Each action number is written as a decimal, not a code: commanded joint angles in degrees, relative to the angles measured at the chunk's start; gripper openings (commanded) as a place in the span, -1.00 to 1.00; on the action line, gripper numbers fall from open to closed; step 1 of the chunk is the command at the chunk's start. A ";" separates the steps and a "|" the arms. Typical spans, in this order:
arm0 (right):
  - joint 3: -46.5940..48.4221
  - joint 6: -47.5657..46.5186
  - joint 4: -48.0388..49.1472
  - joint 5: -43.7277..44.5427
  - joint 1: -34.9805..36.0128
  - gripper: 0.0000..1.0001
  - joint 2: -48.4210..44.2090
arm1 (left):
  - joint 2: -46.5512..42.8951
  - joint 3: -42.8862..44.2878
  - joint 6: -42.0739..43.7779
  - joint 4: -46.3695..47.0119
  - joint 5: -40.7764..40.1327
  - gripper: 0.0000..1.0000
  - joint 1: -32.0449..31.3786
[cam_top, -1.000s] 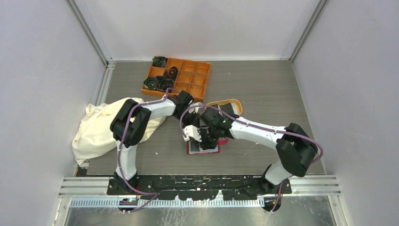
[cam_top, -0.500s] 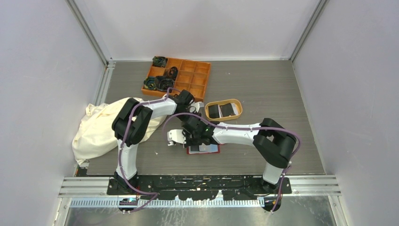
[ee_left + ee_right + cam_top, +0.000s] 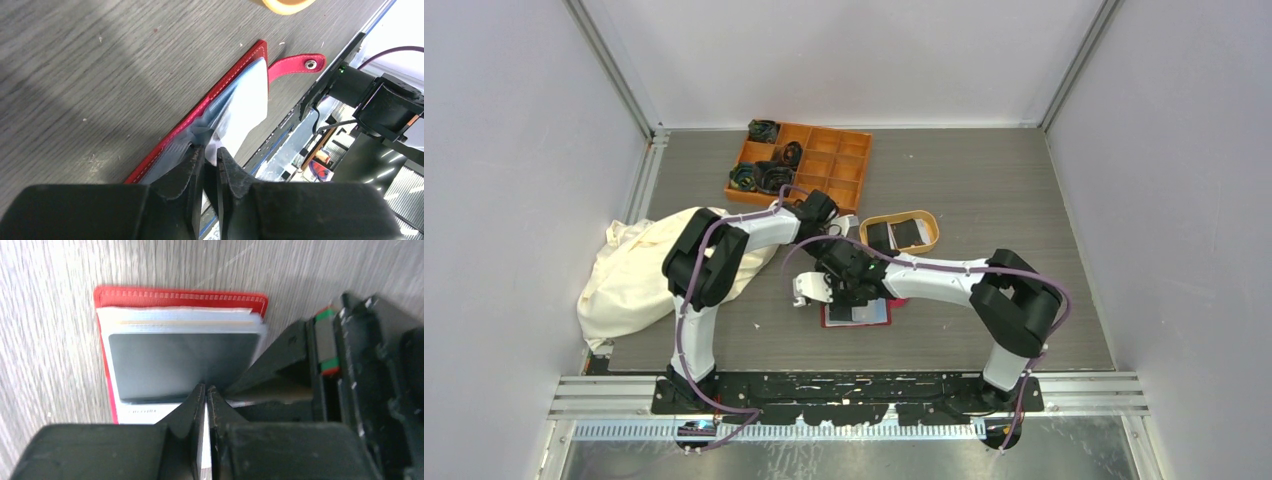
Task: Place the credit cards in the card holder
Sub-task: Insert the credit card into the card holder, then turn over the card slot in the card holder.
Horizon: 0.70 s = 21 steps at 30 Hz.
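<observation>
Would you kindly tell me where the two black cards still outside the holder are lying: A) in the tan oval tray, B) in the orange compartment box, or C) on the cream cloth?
A: the top view shows both black cards lying inside the tan oval tray, just beyond the red card holder.

The top view looks down from afar, while both wrist views press close on the card holder (image 3: 180, 294)

Top view, centre: card holder (image 3: 874, 318) half under right hand (image 3: 842, 295); left hand (image 3: 210, 150) tips masked there. Left wrist, top edge: tan tray (image 3: 287, 4) cropped. Right wrist, centre: dark card (image 3: 182, 365) lower edge behind fingers; white card (image 3: 145, 411) print unreadable.
</observation>
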 commanded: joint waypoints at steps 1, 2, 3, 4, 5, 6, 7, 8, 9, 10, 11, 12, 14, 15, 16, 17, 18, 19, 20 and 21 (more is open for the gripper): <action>-1.31 -2.40 -6.70 -2.28 -4.13 -0.76 -4.03 | 0.95 -0.39 2.18 -2.02 -2.90 -0.62 -0.57; -1.73 -2.70 -7.14 -2.85 -4.65 -0.76 -4.27 | 0.75 -0.34 2.06 -2.10 -2.94 -0.60 -0.54; -2.02 -2.97 -7.46 -3.18 -5.00 -0.76 -4.39 | 0.40 -0.26 2.01 -2.12 -3.11 -0.57 -0.52; -2.32 -3.23 -7.84 -3.46 -5.15 -0.76 -4.40 | 0.17 -0.22 1.96 -2.20 -3.19 -0.54 -0.55; -2.56 -3.45 -8.16 -3.49 -5.21 -0.76 -4.35 | -0.24 -0.17 1.92 -2.33 -3.37 -0.52 -0.52; -2.67 -3.61 -8.43 -3.39 -5.31 -0.76 -4.22 | -0.70 -0.21 1.92 -2.49 -3.58 -0.50 -0.51; -2.72 -3.66 -8.55 -3.11 -5.42 -0.76 -4.16 | -1.31 -0.32 1.92 -2.65 -4.00 -0.49 -0.51; -2.61 -3.67 -8.74 -2.91 -5.56 -0.76 -4.01 | -2.06 -0.57 1.92 -2.78 -4.39 -0.48 -0.57; -2.45 -3.63 -8.99 -2.91 -5.85 -0.76 -3.95 | -2.86 -0.82 1.85 -2.90 -4.83 -0.48 -0.56; -2.21 -3.40 -9.23 -3.15 -6.18 -0.75 -4.22 | -3.82 -1.09 1.72 -2.97 -5.27 -0.48 -0.49; -1.90 -2.98 -9.90 -3.98 -6.53 -0.75 -4.64 | -4.88 -1.42 1.60 -2.98 -5.88 -0.48 -0.44; -1.52 -2.44 -10.63 -5.73 -7.04 -0.75 -5.36 | -6.11 -1.78 1.46 -2.86 -6.63 -0.48 -0.49; -0.89 -1.70 -12.47 -10.86 -8.49 -0.72 -7.52 | -8.56 -2.53 1.14 -2.59 -7.55 -0.47 -0.46; -0.70 -1.59 -13.53 -14.37 -9.50 -0.70 -8.87 | -9.97 -2.91 0.90 -2.16 -7.92 -0.47 -0.42; -0.56 -1.64 -14.69 -17.62 -10.60 -0.69 -10.11 | -11.32 -3.45 0.64 -1.61 -8.22 -0.47 -0.49; -0.61 -1.71 -15.70 -21.00 -11.76 -0.67 -11.48 | -12.83 -3.99 0.27 -0.95 -8.48 -0.47 -0.49; -0.81 -1.75 -16.43 -25.00 -13.17 -0.66 -12.71 | -14.28 -5.09 0.06 0.00 -8.82 -0.47 -0.50; -1.10 -1.69 -16.80 -27.47 -14.56 -0.65 -14.68 | -16.19 -6.28 -0.34 1.38 -9.19 -0.46 -0.47; -1.65 -1.66 -16.86 -30.14 -15.99 -0.63 -16.23 | -18.20 -7.64 -0.79 3.02 -9.71 -0.47 -0.42; -2.29 -1.58 -16.87 -32.83 -17.59 -0.60 -17.63 | -20.16 -9.46 -1.45 5.07 -10.33 -0.46 -0.41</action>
